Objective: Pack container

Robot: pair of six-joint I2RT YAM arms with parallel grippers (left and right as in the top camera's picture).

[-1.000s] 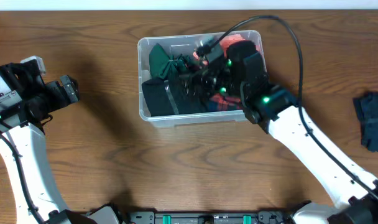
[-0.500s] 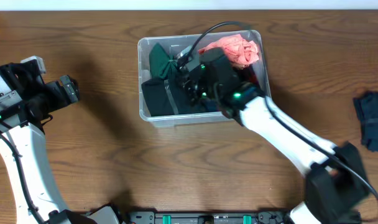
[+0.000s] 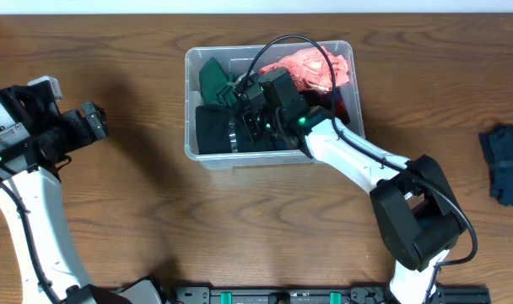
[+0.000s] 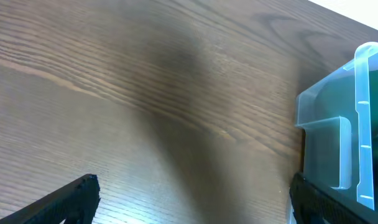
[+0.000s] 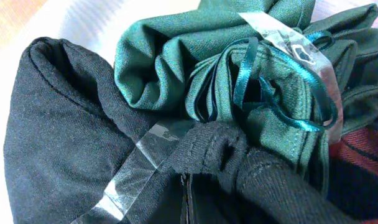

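Note:
The clear plastic container (image 3: 189, 101) stands at the table's back centre, filled with clothes: a dark green garment (image 3: 214, 80), a black one (image 3: 213, 131), a salmon-pink one (image 3: 311, 67) and a bit of red plaid (image 3: 339, 108). My right gripper (image 3: 240, 127) reaches down into the container and is shut. In the right wrist view its closed tips (image 5: 186, 186) sit under a fold of black cloth (image 5: 207, 152), beside the green garment (image 5: 176, 68); whether cloth is pinched does not show. My left gripper (image 3: 96, 122) hovers open over bare table left of the container (image 4: 357, 124), nothing between its fingers (image 4: 74, 196).
A dark blue cloth (image 3: 503, 160) lies on the table at the far right edge. Strips of clear tape (image 5: 139, 165) cross the black and green garments. The wooden table (image 3: 265, 219) spreads in front of the container.
My right gripper has shut and moved down into the container toward the black and green clothes. The left arm has not moved.

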